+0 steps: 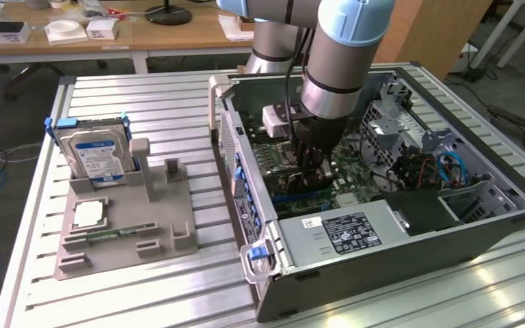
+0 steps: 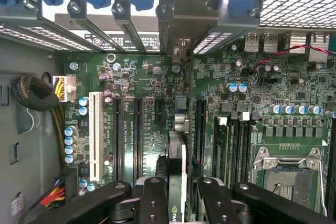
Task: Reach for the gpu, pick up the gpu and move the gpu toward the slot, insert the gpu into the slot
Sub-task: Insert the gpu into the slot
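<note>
The gpu [image 2: 176, 156] appears edge-on in the wrist view as a thin dark card held between my two black fingers [image 2: 153, 198], with my gripper [image 2: 176, 195] shut on it. It stands upright over the green motherboard [image 2: 152, 103], running between the long black slots [image 2: 139, 135]. Its silver bracket end [image 2: 181, 30] reaches the case's rear openings. The slot directly under the card is hidden by it. In the exterior view my gripper [image 1: 313, 174] is down inside the open computer case [image 1: 481, 225], with the dark gpu [image 1: 303, 183] low against the motherboard.
Case walls surround the arm closely. A power supply [image 1: 354, 229] fills the near end, and cables [image 1: 445, 167] lie at the exterior view's right. The processor socket [image 2: 286, 174] sits beside the card. Outside the case, a grey fixture [image 1: 153, 225] holds a hard drive [image 1: 98, 154] and a processor chip [image 1: 89, 214].
</note>
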`<state>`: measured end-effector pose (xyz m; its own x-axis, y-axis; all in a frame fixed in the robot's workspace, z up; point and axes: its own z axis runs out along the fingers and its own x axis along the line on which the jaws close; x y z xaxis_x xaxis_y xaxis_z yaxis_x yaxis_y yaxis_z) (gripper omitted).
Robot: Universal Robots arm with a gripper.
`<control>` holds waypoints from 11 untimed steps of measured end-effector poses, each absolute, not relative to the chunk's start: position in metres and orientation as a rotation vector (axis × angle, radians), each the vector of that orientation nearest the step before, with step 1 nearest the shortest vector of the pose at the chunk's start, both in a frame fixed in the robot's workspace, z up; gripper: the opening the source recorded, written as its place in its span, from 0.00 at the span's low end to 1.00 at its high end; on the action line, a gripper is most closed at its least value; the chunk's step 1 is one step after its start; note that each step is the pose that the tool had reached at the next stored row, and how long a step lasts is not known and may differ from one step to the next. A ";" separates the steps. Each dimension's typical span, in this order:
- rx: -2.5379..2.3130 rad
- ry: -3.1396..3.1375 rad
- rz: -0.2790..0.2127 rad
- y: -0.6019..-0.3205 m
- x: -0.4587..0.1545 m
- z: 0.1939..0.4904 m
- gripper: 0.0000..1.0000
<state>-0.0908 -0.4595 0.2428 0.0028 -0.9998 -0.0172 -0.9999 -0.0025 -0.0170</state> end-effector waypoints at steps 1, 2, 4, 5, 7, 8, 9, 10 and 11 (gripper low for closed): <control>-2.207 2.202 0.000 -0.460 -0.091 0.243 0.26; -2.207 2.202 0.000 -0.459 -0.091 0.242 0.26; -2.207 2.201 0.000 -0.459 -0.091 0.241 0.26; -2.206 2.201 0.001 -0.459 -0.091 0.241 0.26; -2.207 2.201 0.001 -0.459 -0.091 0.241 0.26; -2.207 2.201 0.000 -0.459 -0.091 0.241 0.26; -2.207 2.201 0.000 -0.459 -0.091 0.241 0.26; -2.207 2.201 0.000 -0.459 -0.091 0.241 0.26; -2.207 2.201 0.000 -0.459 -0.091 0.241 0.26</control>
<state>-0.0909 -0.4594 0.2408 0.0027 -0.9998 -0.0175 -0.9999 -0.0024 -0.0171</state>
